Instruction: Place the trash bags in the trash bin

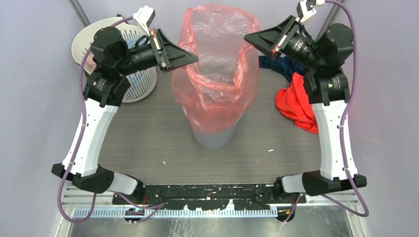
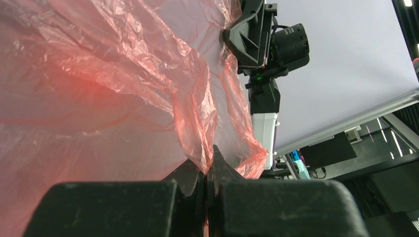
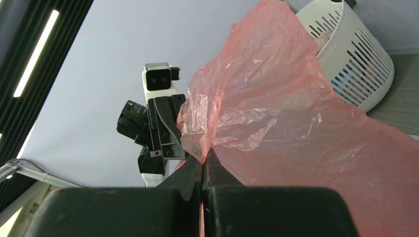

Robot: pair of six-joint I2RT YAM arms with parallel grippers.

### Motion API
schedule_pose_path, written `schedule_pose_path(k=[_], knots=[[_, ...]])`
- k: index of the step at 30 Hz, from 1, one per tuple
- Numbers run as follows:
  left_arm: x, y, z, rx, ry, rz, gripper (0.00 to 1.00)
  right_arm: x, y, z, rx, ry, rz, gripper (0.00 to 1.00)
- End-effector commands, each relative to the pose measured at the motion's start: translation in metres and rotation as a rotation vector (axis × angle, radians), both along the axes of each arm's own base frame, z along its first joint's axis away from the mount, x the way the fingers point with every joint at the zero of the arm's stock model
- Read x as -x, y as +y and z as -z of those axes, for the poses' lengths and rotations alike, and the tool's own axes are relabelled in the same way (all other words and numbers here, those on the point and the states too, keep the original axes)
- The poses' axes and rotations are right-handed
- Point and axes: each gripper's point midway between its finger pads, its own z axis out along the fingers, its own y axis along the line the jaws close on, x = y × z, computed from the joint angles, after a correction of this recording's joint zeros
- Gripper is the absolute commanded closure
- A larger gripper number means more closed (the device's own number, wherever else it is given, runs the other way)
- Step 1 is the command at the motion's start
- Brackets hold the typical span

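A large translucent red-pink trash bag (image 1: 217, 64) hangs open over the grey trash bin (image 1: 215, 137), its lower part draped round the bin's top. My left gripper (image 1: 193, 58) is shut on the bag's left rim, film pinched between the jaws (image 2: 206, 165). My right gripper (image 1: 248, 37) is shut on the right rim, film caught at the tips (image 3: 203, 157). Both arms hold the bag's mouth spread wide above the bin. The bin's rim is hidden by the film.
A white slotted laundry basket (image 1: 136, 84) stands at the back left, behind my left arm. A red-orange garment (image 1: 296, 103) and a dark blue cloth (image 1: 279, 64) lie at the right, beside my right arm.
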Motion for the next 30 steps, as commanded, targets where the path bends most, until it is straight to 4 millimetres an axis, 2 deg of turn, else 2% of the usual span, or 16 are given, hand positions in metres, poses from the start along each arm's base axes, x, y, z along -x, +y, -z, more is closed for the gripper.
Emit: schedule_pose_path(k=[1,7,10,17,20,22,26,30], knots=[[0.002,0.009,-0.023,0.022,-0.099,-0.021,1.00,0.004,0.004,-0.028,-0.054,-0.081,-0.059,0.99],[-0.015,0.002,-0.041,0.060,-0.127,0.010,1.00,-0.006,0.006,-0.036,-0.078,-0.099,-0.080,0.99],[-0.017,-0.002,-0.042,0.084,-0.123,0.041,1.00,0.000,0.006,-0.032,-0.072,-0.101,-0.084,0.99],[0.007,-0.009,-0.026,0.135,-0.128,0.125,1.00,0.022,0.003,-0.005,-0.036,-0.082,-0.078,0.99],[0.003,-0.014,-0.011,0.127,-0.104,0.136,1.00,0.021,0.003,0.011,0.013,-0.061,-0.068,0.99],[0.000,-0.019,-0.009,0.138,-0.104,0.150,1.00,0.018,0.003,0.018,0.044,-0.048,-0.059,0.99],[0.000,-0.027,-0.012,0.154,-0.122,0.160,1.00,0.019,0.001,0.025,0.086,-0.055,-0.046,0.99],[-0.003,-0.046,-0.015,0.164,-0.133,0.199,1.00,0.019,-0.005,0.033,0.142,-0.053,0.003,0.99]])
